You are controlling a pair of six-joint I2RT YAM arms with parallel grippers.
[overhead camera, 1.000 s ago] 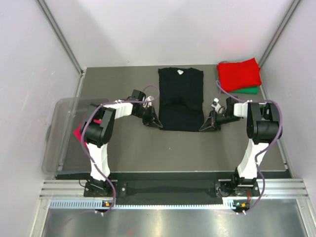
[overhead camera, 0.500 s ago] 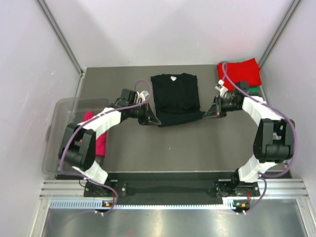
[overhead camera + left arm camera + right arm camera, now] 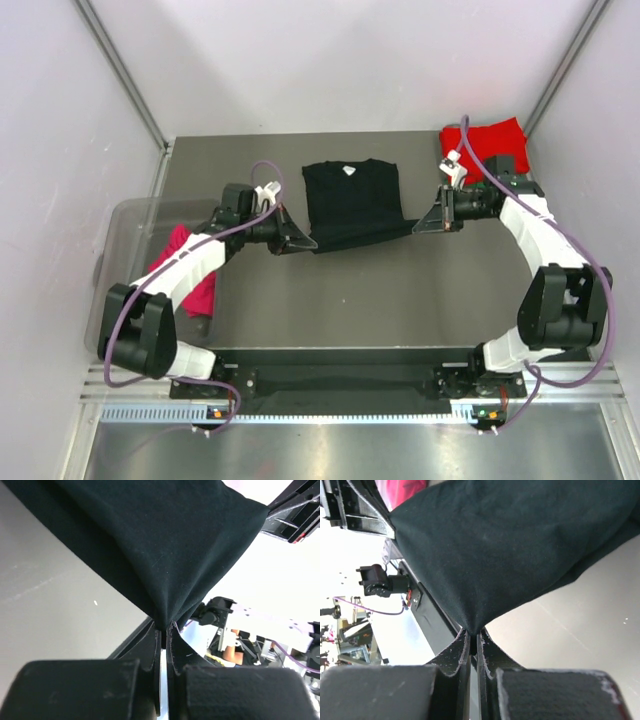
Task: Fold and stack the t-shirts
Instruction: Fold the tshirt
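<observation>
A black t-shirt (image 3: 352, 200) with a white neck label lies at the middle back of the table, its near hem lifted and stretched between both grippers. My left gripper (image 3: 304, 243) is shut on the hem's left corner; the cloth (image 3: 150, 545) fans out from between its fingertips (image 3: 155, 635). Pinching the right corner is my right gripper (image 3: 416, 229), also shut, with black cloth (image 3: 520, 545) spreading from its fingertips (image 3: 465, 642). At the back right a folded red t-shirt (image 3: 490, 145) lies. A magenta t-shirt (image 3: 190, 272) sits in the bin at left.
A clear plastic bin (image 3: 130, 240) stands at the table's left edge under the left arm. Angled wall rails rise behind both back corners. The right arm's cable (image 3: 470, 160) loops over the red t-shirt.
Both grippers have carried the black t-shirt's near hem away from the arm bases, toward the collar, so the shirt looks shorter. Both arms have risen higher.
</observation>
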